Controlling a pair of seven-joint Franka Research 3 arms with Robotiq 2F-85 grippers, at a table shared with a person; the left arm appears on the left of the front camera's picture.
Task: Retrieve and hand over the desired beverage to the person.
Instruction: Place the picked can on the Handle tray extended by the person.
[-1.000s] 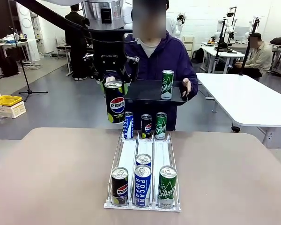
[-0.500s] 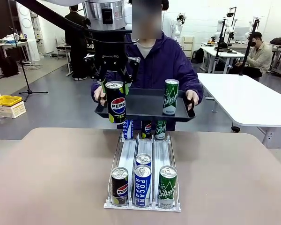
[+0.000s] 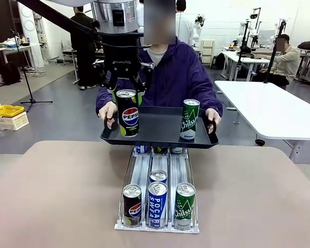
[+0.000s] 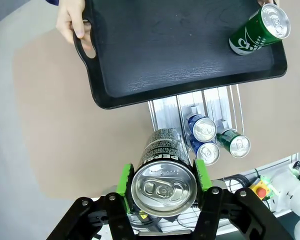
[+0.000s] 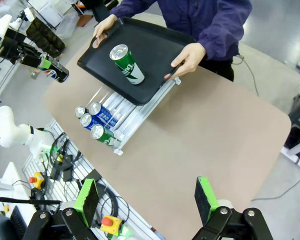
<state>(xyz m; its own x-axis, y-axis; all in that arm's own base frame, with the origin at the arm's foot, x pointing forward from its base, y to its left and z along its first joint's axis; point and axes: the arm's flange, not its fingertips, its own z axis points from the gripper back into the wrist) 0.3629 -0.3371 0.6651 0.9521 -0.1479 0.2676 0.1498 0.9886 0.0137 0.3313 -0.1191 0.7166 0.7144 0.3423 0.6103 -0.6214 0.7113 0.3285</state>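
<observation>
**Pepsi can held above the tray's left end**

Left gripper (image 4: 162, 186) clamped on a black Pepsi can (image 3: 127, 113), green pads pressed against its upper rim on both sides; can upright, hanging free of the table (image 3: 51, 191). In the left wrist view, can top directly between the fingers, its body pointing down past the near edge of the black tray (image 4: 180, 55).

Tray ahead of and beneath the left gripper, held level by the person (image 3: 170, 72) in the navy-purple jacket, one hand (image 3: 108, 111) on the handle beside the gripped can, other hand (image 3: 212, 117) on the far handle. Whether the Pepsi base touches the tray floor: cannot tell from the front view. Green Chilsung can (image 3: 189, 119) upright on the tray, toward the end away from the gripper.

Below the gripper, closer to the robot: wire rack (image 3: 157, 226) with three lanes, its front row holding a Pepsi, a blue Pocari Sweat can (image 3: 157, 204) and a Chilsung; second Pocari behind the middle one. More cans at the rack's far end, mostly hidden by the tray.

Right gripper (image 5: 147, 199) fully spread, nothing between the pads, high over the table's near corner, rack and tray well apart from it.
</observation>
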